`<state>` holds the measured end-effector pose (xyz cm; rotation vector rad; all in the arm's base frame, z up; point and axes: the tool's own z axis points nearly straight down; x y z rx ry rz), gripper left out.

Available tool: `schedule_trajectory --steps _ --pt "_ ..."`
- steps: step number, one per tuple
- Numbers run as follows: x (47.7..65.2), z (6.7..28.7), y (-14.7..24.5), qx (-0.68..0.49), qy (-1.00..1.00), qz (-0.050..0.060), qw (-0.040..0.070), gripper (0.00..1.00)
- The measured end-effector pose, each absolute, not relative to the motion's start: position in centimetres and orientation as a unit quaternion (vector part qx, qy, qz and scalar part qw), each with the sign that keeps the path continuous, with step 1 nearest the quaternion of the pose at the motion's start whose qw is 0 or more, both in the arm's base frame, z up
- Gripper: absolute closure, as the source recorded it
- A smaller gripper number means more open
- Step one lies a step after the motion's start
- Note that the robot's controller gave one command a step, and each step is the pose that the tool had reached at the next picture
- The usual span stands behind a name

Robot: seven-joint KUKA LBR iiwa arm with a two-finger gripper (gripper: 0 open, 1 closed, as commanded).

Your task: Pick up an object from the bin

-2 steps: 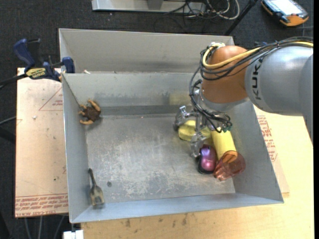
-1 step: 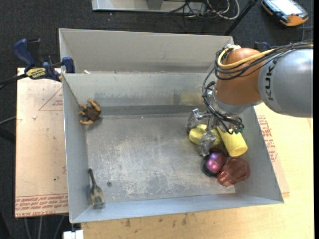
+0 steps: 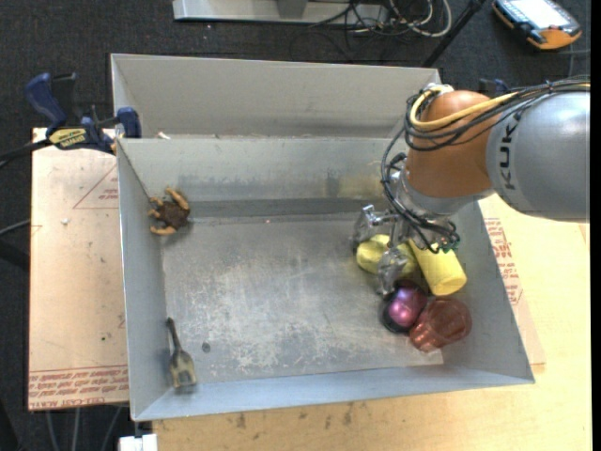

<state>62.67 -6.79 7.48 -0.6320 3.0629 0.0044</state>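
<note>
Low near the right wall of the grey metal bin [image 3: 282, 289]: the metal claw [image 3: 387, 252], hung under an orange wrist cover [image 3: 451, 148] looped with cables. Impossible to tell how far open, or whether anything is gripped, with so much overlapping beneath. Directly below the claw, a small yellow plastic lump [image 3: 371, 252], partly hidden; contact with the claw not clear. Just beside that, toward the right wall, a yellow plastic cylinder [image 3: 443, 271], lying tilted on the floor. Toward the front edge from the claw, a shiny purple ball [image 3: 404, 306]. Touching the ball on its right-wall side, a translucent reddish-brown cup-like piece [image 3: 439, 323]. All four bunched together, nearer the front right corner than the back. Well apart, against the left wall near the back left corner, a small brown toy figure [image 3: 169, 211]. Near the front left corner, a slim dark tool-shaped thing with a tan end [image 3: 178, 360].
</note>
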Motion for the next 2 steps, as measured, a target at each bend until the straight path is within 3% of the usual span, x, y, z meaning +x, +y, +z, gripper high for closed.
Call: schedule_trajectory --steps 1,2 --pt "63.3 8.1 -7.9 -0.264 0.965 0.002 0.002 1.0" --pt "59.8 20.6 -8.5 -0.341 0.94 0.0 0.002 1.0"
